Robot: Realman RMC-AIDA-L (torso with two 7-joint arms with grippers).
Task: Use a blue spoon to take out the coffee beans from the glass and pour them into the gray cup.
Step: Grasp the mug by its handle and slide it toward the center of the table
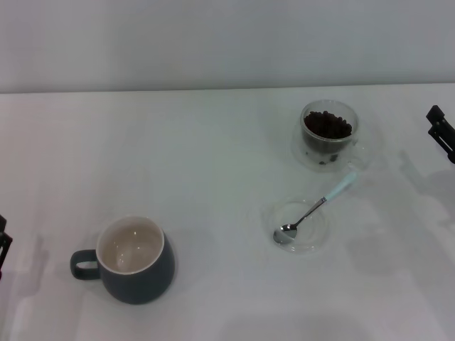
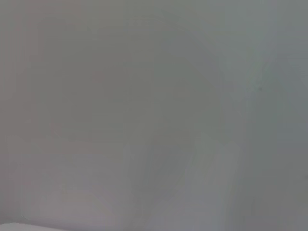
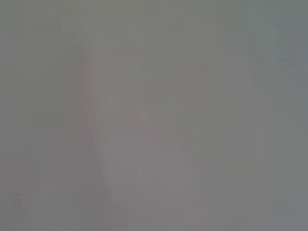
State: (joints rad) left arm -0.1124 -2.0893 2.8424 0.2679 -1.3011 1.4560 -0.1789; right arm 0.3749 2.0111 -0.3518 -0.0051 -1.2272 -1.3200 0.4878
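Note:
In the head view, the blue spoon (image 1: 313, 210) lies with its silver bowl in a flat clear saucer (image 1: 301, 226) and its pale blue handle pointing toward the glass (image 1: 328, 133). That glass stands at the back right and holds dark coffee beans (image 1: 327, 125). At the front left sits the gray cup (image 1: 135, 260), upright, its cream inside bare and its handle to the left. My right gripper (image 1: 441, 133) pokes in at the right edge, well apart from the glass. Only a sliver of my left gripper (image 1: 3, 249) shows at the left edge. Both wrist views show plain grey surface only.
The white table (image 1: 213, 163) spreads between the gray cup and the saucer. A pale wall runs along the table's far edge.

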